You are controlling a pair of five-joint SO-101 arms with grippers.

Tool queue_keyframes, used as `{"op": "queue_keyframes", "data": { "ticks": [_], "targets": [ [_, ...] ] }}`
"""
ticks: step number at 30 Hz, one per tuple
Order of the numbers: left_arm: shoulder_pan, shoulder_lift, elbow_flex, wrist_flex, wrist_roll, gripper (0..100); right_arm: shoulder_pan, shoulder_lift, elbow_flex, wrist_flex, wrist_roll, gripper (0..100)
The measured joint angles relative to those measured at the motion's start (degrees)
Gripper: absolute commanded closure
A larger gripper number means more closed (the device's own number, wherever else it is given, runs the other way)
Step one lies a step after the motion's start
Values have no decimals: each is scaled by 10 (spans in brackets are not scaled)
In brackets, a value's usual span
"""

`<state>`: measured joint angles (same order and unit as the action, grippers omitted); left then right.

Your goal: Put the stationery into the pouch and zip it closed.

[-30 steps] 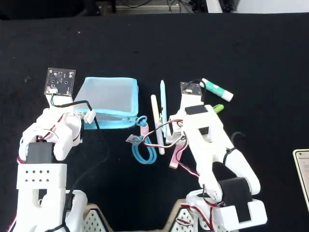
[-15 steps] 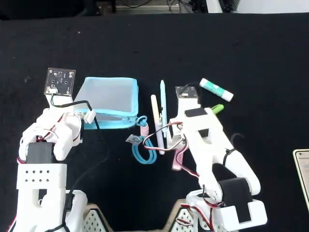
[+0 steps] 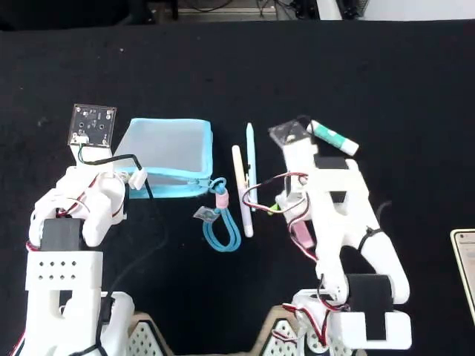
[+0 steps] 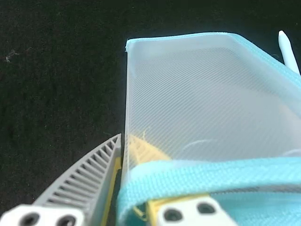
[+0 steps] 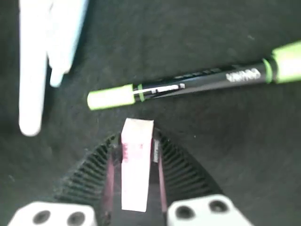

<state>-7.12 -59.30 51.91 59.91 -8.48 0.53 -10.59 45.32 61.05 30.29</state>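
Observation:
The translucent pouch [image 3: 169,154] with light blue trim lies flat at the left. My left gripper [image 3: 130,190] is shut on its near corner by the zip band; up close the pouch [image 4: 202,108] mesh sits between the fingers [image 4: 89,181]. My right gripper [image 5: 136,137] is shut on a pink and white eraser [image 5: 136,165], held just above the cloth. That eraser [image 3: 303,236] shows under the right arm. A black marker with green ends [image 5: 188,84] lies just beyond it. A white pen [image 3: 240,189] and a light blue pen [image 3: 251,159] lie side by side in the middle.
A white and green glue stick [image 3: 334,137] lies right of the right arm's camera board. A blue lanyard loop [image 3: 221,231] with a pink piece [image 3: 221,199] trails from the pouch's zip. A pale card [image 3: 465,263] sits at the right edge of the black cloth.
The right arm has swung to the right with the pink eraser in its gripper, and now covers the green marker. The left arm and pouch have not moved.

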Motion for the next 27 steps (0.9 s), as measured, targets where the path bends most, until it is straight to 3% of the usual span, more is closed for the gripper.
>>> {"op": "queue_keyframes", "data": {
  "ticks": [3,7,12,20,27],
  "targets": [
    [0,0,0,0,0,971,2,14,0,21,79,982],
    [0,0,0,0,0,971,4,49,0,51,113,946],
    [0,0,0,0,0,971,-2,91,-30,91,95,832],
    [0,0,0,0,0,971,-55,138,-130,194,45,863],
    [0,0,0,0,0,971,-59,142,-112,183,44,862]
  ]
}}
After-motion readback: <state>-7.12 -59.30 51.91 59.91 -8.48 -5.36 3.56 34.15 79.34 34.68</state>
